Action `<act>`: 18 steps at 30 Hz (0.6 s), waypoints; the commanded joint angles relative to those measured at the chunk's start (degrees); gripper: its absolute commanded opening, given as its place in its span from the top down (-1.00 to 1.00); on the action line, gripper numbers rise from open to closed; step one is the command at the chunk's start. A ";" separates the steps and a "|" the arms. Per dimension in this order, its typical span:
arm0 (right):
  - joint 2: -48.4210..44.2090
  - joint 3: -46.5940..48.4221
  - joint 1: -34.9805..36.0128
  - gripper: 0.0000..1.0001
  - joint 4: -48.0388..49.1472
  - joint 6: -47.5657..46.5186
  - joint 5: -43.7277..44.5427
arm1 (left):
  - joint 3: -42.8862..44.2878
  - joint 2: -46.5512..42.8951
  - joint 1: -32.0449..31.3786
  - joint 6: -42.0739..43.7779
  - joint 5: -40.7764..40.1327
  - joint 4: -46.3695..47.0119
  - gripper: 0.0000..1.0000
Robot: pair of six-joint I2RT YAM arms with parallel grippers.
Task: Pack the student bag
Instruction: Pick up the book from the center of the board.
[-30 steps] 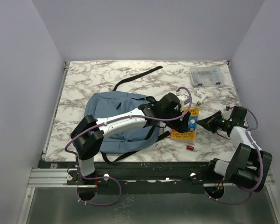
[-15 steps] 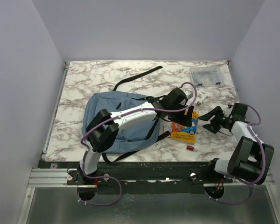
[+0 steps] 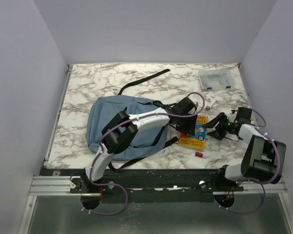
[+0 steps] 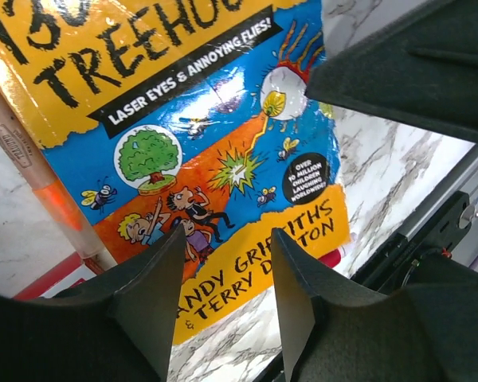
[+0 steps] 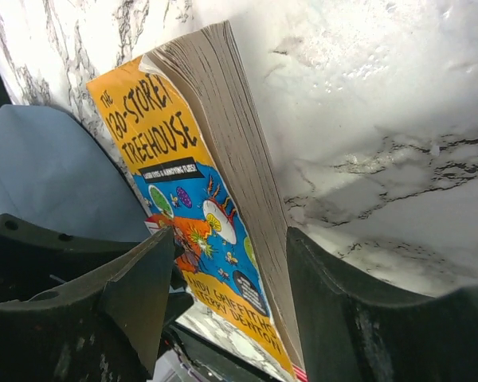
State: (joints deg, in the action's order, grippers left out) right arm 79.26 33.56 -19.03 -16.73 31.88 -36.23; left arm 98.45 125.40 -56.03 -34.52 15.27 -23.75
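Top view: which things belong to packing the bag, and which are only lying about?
For the job: student bag; book, probably, as left hand and right hand are both open at it.
Lying about, for now: clear plastic box; small red object.

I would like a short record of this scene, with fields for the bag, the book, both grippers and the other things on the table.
student bag: slate-blue, lying on the marble table, left of centre
book: yellow paperback, right of the bag
left gripper: open, over the book
right gripper: open, at the book's page edge
other: clear box, far right; small red object, near edge
progress: book not yet in bag
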 commanded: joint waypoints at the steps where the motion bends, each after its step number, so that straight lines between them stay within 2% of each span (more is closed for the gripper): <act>1: 0.54 -1.02 0.69 -0.22 1.70 -0.34 0.26 | -0.45 2.17 0.81 -2.59 0.70 -0.79 0.03; 5: 0.50 -1.21 1.01 -0.19 1.75 0.02 -1.68 | -0.42 3.49 1.34 -3.91 2.90 -0.76 0.11; 18: -5.82 -0.46 1.08 -0.09 -0.77 3.31 -11.20 | -0.36 5.28 1.80 -5.46 6.21 0.57 0.14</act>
State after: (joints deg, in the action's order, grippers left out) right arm 75.79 33.04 -18.28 -16.38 33.10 -40.84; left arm 98.48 127.42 -53.98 -39.66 20.12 -22.00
